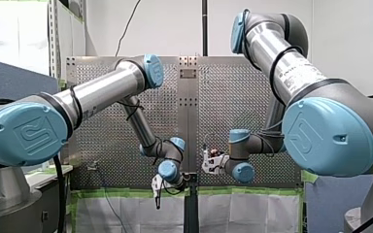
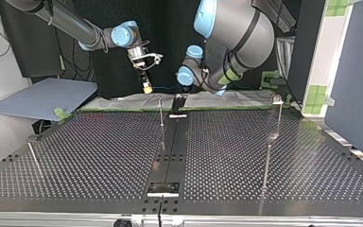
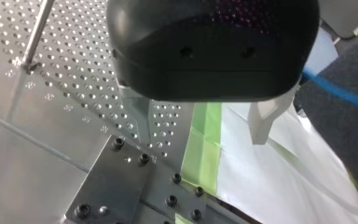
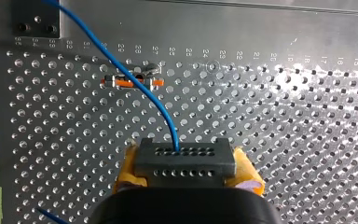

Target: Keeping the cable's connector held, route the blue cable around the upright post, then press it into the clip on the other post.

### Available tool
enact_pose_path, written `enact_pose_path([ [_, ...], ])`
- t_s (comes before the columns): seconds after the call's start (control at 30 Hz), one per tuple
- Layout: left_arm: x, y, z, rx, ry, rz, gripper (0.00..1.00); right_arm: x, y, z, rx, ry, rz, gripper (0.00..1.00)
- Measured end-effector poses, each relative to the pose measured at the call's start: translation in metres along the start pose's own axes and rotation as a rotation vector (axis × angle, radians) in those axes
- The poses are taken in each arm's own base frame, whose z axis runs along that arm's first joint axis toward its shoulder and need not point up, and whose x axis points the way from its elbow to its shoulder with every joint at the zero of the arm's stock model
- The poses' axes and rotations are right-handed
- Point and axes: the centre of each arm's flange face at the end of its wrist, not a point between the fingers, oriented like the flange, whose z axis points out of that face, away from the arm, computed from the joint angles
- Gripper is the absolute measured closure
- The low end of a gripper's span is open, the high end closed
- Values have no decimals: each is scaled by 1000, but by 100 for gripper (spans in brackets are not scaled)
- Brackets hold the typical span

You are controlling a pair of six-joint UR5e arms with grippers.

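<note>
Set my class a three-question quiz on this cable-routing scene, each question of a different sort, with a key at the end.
1. True or false: my right gripper is shut on the connector.
2. What sits between the fingers of my left gripper? A) the connector B) nothing C) a post
3. Fill in the blank: the blue cable leaves the connector, which is clamped between ____ pads.

Key: 1 true; 2 B; 3 yellow.
</note>
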Motion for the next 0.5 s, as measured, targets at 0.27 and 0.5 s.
enact_pose_path([
  [0.27,-7,14,7,28,29,-84,0,0,-1,0,3,3,1,100],
  [0.5,-17,44,13,14,87,-143,0,0,0,0,4,4,1,100],
])
